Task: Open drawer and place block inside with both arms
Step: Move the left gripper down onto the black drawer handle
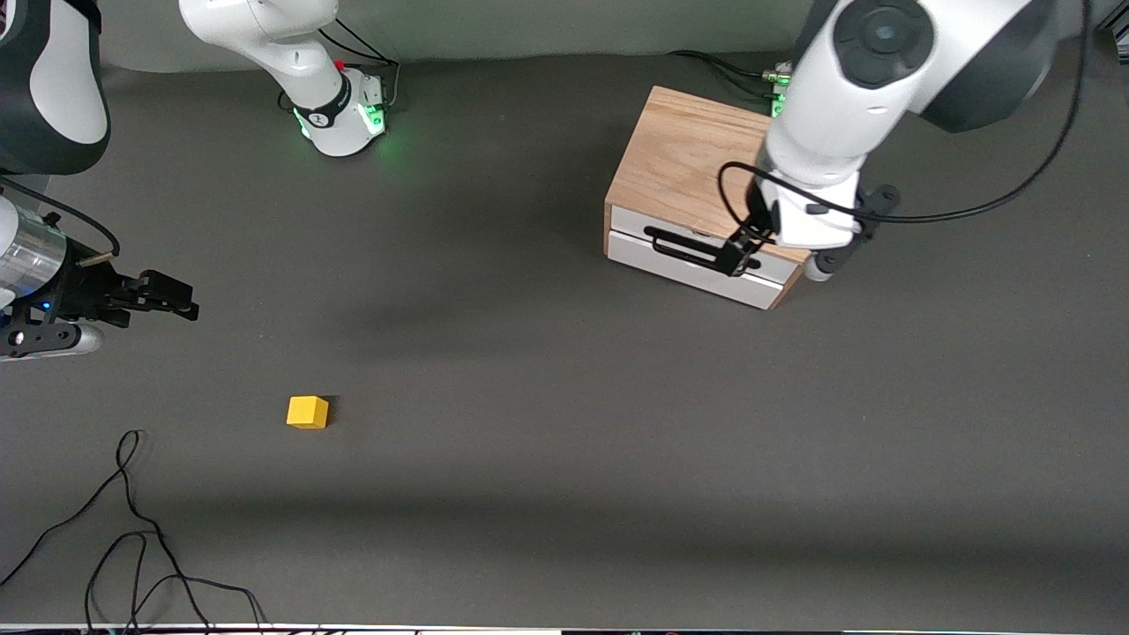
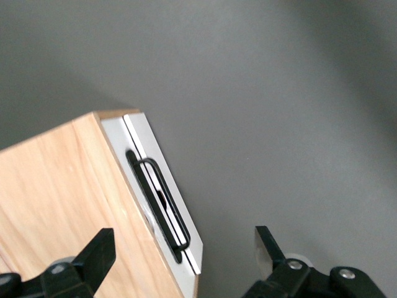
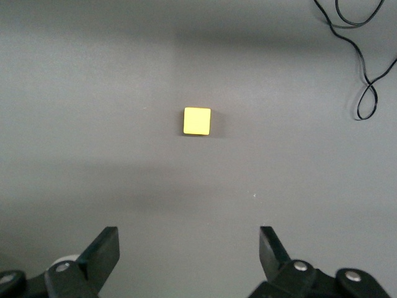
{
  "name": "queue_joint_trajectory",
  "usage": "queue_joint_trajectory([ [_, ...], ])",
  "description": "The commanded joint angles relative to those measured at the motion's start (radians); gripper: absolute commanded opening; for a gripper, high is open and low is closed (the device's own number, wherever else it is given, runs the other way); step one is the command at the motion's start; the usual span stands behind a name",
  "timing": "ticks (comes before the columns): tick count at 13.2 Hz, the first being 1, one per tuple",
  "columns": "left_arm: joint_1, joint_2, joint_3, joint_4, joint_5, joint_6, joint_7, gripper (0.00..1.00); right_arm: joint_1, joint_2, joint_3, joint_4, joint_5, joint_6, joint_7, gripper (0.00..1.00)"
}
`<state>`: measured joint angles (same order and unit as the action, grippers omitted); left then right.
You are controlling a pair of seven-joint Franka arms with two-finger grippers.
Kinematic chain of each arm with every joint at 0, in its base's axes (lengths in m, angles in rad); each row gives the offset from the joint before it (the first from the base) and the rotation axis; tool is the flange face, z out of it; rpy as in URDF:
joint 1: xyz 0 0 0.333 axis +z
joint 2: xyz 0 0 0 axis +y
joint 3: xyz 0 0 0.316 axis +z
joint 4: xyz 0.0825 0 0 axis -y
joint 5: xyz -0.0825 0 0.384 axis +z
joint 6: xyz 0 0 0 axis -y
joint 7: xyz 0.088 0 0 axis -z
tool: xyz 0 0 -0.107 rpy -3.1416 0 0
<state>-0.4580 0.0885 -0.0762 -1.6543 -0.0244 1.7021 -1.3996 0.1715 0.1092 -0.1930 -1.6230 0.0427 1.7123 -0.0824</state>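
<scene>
The oak-coloured cabinet (image 1: 688, 150) stands toward the left arm's end of the table. Its drawer (image 1: 706, 269) is shut, with a white front and black wire handle (image 1: 684, 247). My left gripper (image 1: 739, 256) is open, well above the cabinet's front edge at one end of the handle. In the left wrist view the gripper (image 2: 184, 248) straddles the white front (image 2: 144, 144) and handle (image 2: 162, 205), touching neither. The yellow block (image 1: 307, 412) lies on the table toward the right arm's end. My right gripper (image 1: 168, 295) is open and empty, hovering; its wrist view shows the gripper (image 3: 189, 248) short of the block (image 3: 197, 121).
Loose black cables (image 1: 132, 529) lie on the grey table near the front camera at the right arm's end; they also show in the right wrist view (image 3: 363, 56). The right arm's base (image 1: 340, 110) stands at the table's top edge.
</scene>
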Motion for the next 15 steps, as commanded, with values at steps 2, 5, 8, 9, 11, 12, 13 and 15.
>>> queue_joint_trajectory([
  [2,-0.071,0.033,0.016,0.014,0.012,0.008,-0.321,1.00,-0.013,-0.003,0.010,0.002,-0.006,-0.007,0.003,1.00],
  [5,-0.113,0.043,0.016,0.010,0.014,-0.015,-0.380,1.00,-0.006,-0.003,0.010,0.003,-0.006,-0.003,0.003,1.00],
  [8,-0.117,0.045,0.012,0.011,-0.009,-0.071,-0.381,1.00,-0.003,0.003,0.010,0.005,-0.006,0.000,0.004,1.00],
  [9,-0.117,0.046,0.009,0.007,-0.026,-0.097,-0.381,1.00,-0.003,0.004,0.010,0.003,-0.006,0.001,0.004,1.00],
  [11,-0.114,0.050,0.009,0.007,-0.040,-0.121,-0.380,1.00,-0.001,0.004,0.010,0.005,-0.006,0.003,0.004,1.00],
  [12,-0.113,0.050,0.009,0.005,-0.040,-0.115,-0.380,1.00,-0.001,0.004,0.010,0.005,-0.006,0.003,0.004,1.00],
  [13,-0.108,0.054,0.010,-0.002,-0.042,-0.102,-0.378,1.00,-0.001,0.004,0.010,0.005,-0.006,0.003,0.004,1.00],
  [15,-0.097,0.066,0.010,-0.037,-0.043,-0.058,-0.378,1.00,-0.001,0.004,0.010,0.005,-0.006,0.004,0.004,1.00],
])
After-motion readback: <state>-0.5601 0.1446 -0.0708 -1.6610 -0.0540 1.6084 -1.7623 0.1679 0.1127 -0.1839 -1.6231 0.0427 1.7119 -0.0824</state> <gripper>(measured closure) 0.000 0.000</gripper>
